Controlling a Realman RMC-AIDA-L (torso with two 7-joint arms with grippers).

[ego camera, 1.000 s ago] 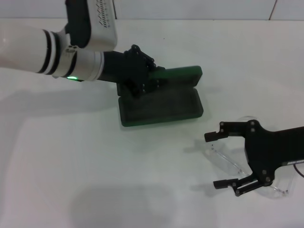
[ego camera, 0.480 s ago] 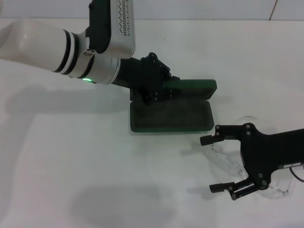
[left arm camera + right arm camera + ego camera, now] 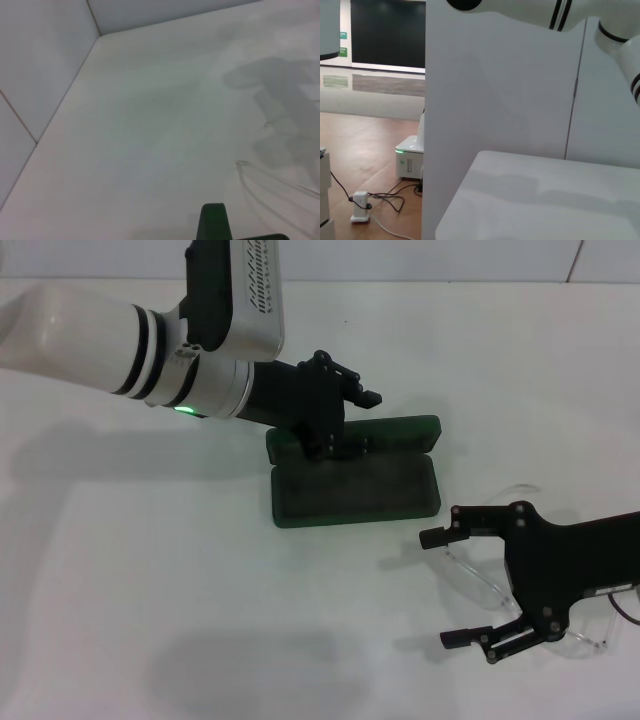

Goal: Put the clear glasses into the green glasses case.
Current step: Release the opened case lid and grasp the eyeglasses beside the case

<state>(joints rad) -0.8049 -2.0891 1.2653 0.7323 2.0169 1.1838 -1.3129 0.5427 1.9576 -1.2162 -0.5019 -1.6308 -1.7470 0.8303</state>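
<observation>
The green glasses case [image 3: 355,485] lies open on the white table, dark inside facing up, its lid [image 3: 400,430] folded back on the far side. My left gripper [image 3: 348,422] hovers over the lid's left part and looks open; one finger [image 3: 366,397] is off the lid, the other low against it. A green corner of the case [image 3: 215,222] shows in the left wrist view. The clear glasses [image 3: 475,575] lie on the table to the right of the case and nearer me, also seen as clear glasses [image 3: 270,182]. My right gripper [image 3: 452,587] is open, hovering above the glasses.
The white table [image 3: 150,570] stretches to the left and toward me. A white wall [image 3: 420,260] runs along the far edge. The right wrist view shows a white partition [image 3: 495,90], a table corner [image 3: 530,200] and the room's floor beyond.
The case, dragged right earlier, has slid back a little left and its lid stands a little more upright. My left gripper's upper finger has come off the lid. The right gripper has barely moved.
</observation>
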